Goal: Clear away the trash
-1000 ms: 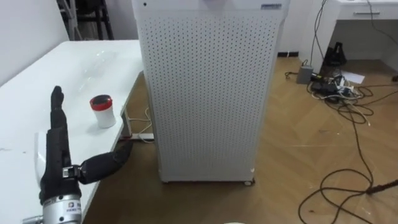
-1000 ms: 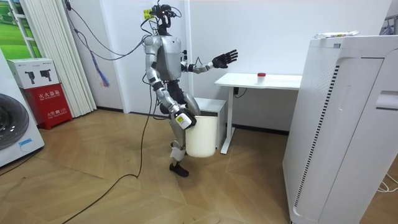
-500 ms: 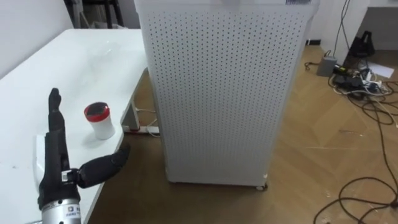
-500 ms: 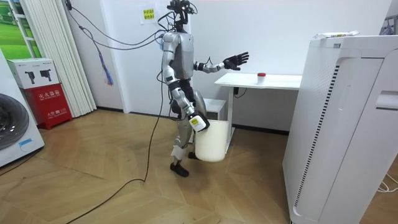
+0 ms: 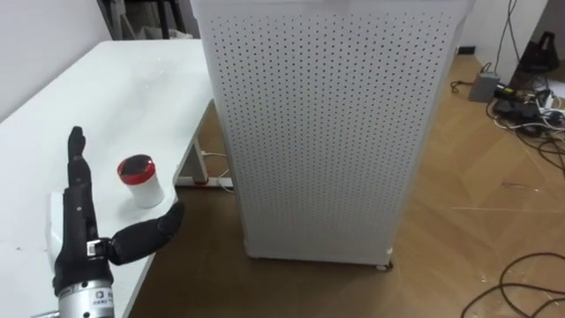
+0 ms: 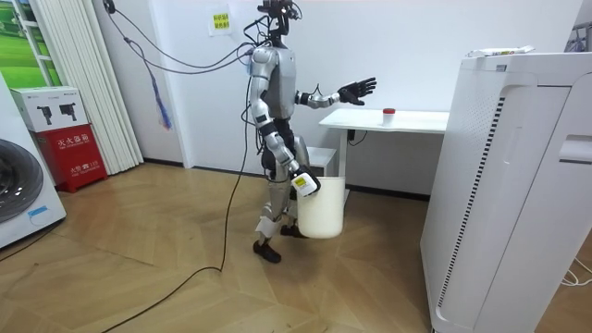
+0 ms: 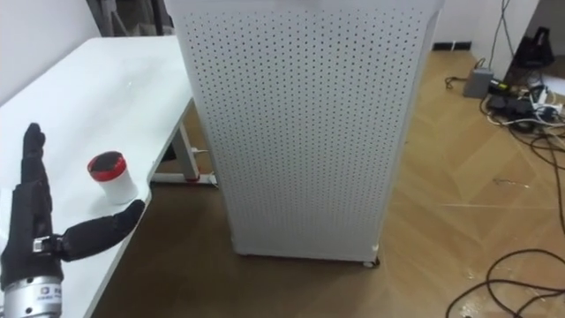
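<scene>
White table (image 5: 132,97) at left. Tall white perforated cabinet (image 5: 327,132) just beside it, on wood floor (image 5: 477,247). Tangled cables (image 5: 530,97) far right. Room view: washing machine (image 6: 23,199), red box (image 6: 69,153), curtain (image 6: 83,83).

The perforated white cabinet (image 5: 327,132) is running out past the top edge of both eye views and is hiding the floor behind it. The white table (image 5: 88,97) is being cut by the left edge. The left hand (image 5: 81,237) is losing its wrist below the bottom edge. The floor cables (image 5: 530,97) are trailing off the right edge. The red-lidded cup (image 5: 141,181) is keeping its contents hidden under the lid. In the room view the right hand (image 6: 304,183) is sitting at the white bin (image 6: 321,213), too small for its grip to be read. The washing machine (image 6: 23,199) is being cropped by that view's left edge.
</scene>
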